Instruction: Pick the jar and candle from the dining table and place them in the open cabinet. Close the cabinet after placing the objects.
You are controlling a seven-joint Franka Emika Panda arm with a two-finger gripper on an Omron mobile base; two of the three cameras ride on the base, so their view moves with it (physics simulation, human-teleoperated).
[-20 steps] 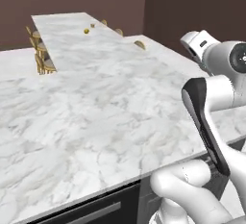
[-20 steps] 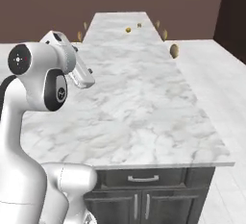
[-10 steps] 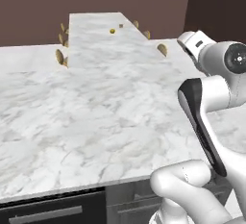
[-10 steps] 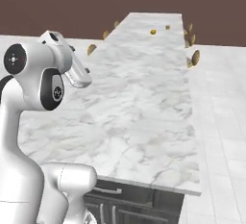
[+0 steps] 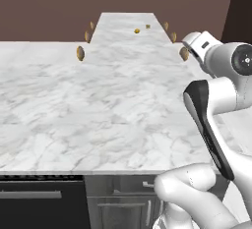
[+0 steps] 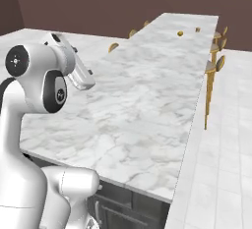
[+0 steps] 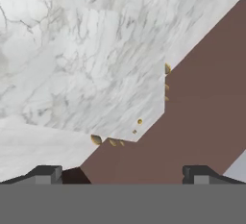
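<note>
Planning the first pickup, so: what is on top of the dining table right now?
Two small golden things sit near the dining table's far end: the jar and, beyond it, the candle. Both are too small to make out further.

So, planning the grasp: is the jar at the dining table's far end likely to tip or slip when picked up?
The jar is a tiny golden speck here, its shape too small to judge. It sits on smooth marble dining table, so probably slides if nudged. The gripper is open.

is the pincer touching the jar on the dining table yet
Apart. In the hand view the open pincer is up close, while the jar is a distant speck on the dining table.
</note>
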